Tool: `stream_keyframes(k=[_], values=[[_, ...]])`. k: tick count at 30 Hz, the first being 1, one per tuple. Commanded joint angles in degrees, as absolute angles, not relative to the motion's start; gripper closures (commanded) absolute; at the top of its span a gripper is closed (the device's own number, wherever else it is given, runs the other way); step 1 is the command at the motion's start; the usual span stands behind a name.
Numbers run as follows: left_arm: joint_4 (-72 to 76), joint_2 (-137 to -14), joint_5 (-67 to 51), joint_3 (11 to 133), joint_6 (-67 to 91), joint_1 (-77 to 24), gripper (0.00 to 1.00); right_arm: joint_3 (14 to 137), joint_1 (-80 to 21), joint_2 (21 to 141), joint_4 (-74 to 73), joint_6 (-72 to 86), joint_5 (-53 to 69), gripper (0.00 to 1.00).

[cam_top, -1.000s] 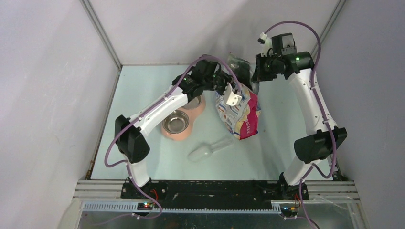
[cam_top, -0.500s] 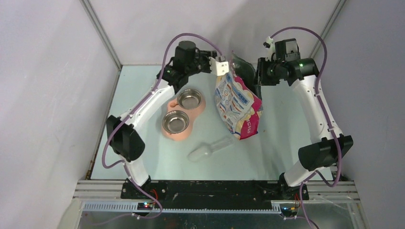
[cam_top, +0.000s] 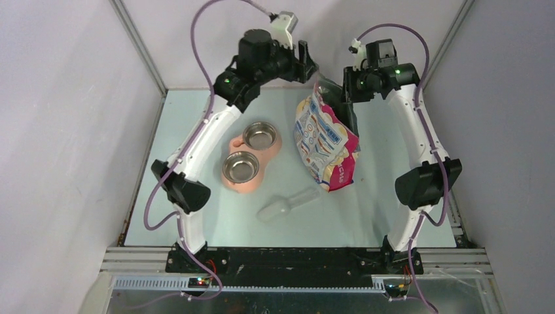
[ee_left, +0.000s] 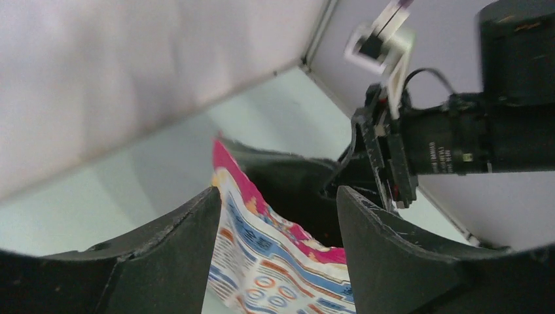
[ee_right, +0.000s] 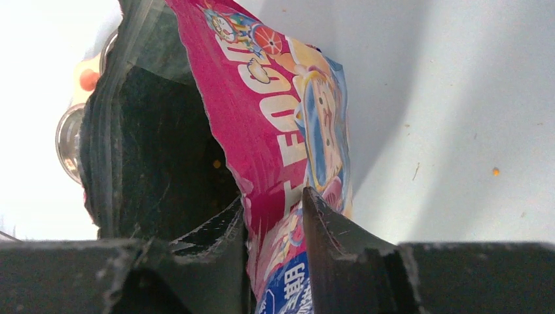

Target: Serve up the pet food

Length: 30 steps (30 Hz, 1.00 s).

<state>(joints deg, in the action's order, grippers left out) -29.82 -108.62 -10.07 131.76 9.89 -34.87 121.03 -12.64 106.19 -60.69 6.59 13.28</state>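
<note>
The pet food is hidden; only the dark inside of the printed bag [cam_top: 327, 147] shows. The bag stands leaning on the table right of centre, mouth open toward the back wall. My left gripper [cam_top: 306, 63] hangs open, high above and behind the bag's mouth. In the left wrist view its wide-apart jaws [ee_left: 278, 193] frame the bag's rim [ee_left: 275, 261] below, without touching it. My right gripper [cam_top: 350, 104] is at the right side of the mouth. Its jaws [ee_right: 273, 196] stand slightly apart, and the bag's pink wall [ee_right: 281, 118] runs loosely between them.
A pink holder [cam_top: 230, 184] with two steel bowls [cam_top: 260, 136] [cam_top: 240, 167] lies left of the bag. A translucent scoop [cam_top: 288, 204] lies on the table in front of the bag. The back wall and both side walls stand close to the arms. Small orange crumbs [ee_right: 495, 171] dot the table.
My left gripper let go of the bag's left rim, opened wide and rose back toward the wall. My right gripper's jaws parted on the bag's right rim. The bag stayed put.
</note>
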Motion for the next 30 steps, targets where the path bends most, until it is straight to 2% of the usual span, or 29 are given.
stream_keyframes(k=[1, 7, 9, 11, 12, 14, 15, 17, 25, 30], values=[[-33.30, -112.77, -7.39, 128.06, 24.22, -36.89, 0.29, 124.41, -13.77, 106.14, -58.99, 5.00, 11.68, 0.67], [-32.60, -115.55, -3.25, 126.20, 29.70, -37.56, 0.33, 122.96, -15.91, 105.05, -58.26, 3.70, 9.99, 0.69], [-32.43, -116.25, -3.41, 125.35, 30.35, -37.57, 0.39, 122.52, -16.45, 104.88, -58.12, 3.54, 9.30, 0.70], [-32.62, -116.53, -3.14, 124.95, 30.14, -37.67, 0.49, 122.52, -16.72, 105.04, -57.99, 3.44, 8.37, 0.73], [-32.74, -116.54, -2.89, 124.92, 29.92, -37.63, 0.58, 122.65, -16.75, 105.14, -57.87, 3.43, 7.06, 0.77], [-33.57, -116.54, -1.79, 125.62, 28.48, -37.52, 0.72, 123.40, -16.60, 105.64, -57.35, 3.47, 4.13, 0.91], [-34.10, -116.59, -1.13, 126.48, 27.14, -37.40, 0.82, 124.39, -16.47, 105.90, -57.08, 3.61, 3.08, 0.99], [-34.72, -116.65, 0.46, 128.06, 24.44, -36.89, 0.97, 126.30, -15.77, 106.30, -56.57, 4.97, -0.24, 1.00], [-30.93, -117.92, 4.03, 134.22, 8.17, -33.88, 1.00, 131.38, -12.64, 103.74, -56.10, 10.48, -5.88, 1.00], [-24.08, -118.62, -2.39, 136.75, 1.52, -33.47, 1.00, 126.43, -15.36, 98.88, -56.84, 9.57, -10.18, 1.00]])
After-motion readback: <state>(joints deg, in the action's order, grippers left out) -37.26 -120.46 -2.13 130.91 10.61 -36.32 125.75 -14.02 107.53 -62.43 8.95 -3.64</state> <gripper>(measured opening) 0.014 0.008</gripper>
